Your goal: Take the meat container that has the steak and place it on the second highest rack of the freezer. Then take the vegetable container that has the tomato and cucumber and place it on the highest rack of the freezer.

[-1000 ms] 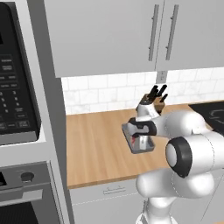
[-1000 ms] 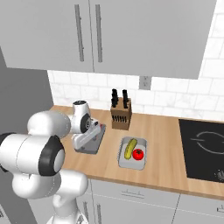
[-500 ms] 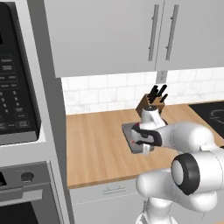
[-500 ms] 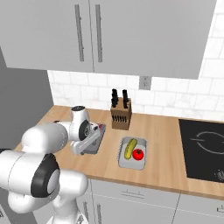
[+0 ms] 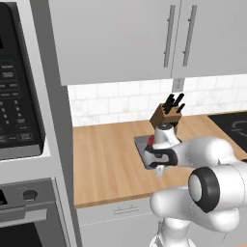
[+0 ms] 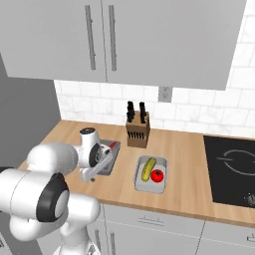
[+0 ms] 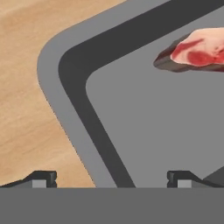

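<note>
Hand view: steak inside meat container.

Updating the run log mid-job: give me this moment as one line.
phase: reaching for meat container | gripper: open, straddling the tray's rim | steak: in tray | vegetable container: on counter, untouched

The arm covers most of the meat container; the steak runs off the hand view's edge at 2 o'clock.

White robot arm reaches over shallow dark-grey meat tray on wooden counter; paler tray holds yellow-green cucumber and round red tomato.
</note>
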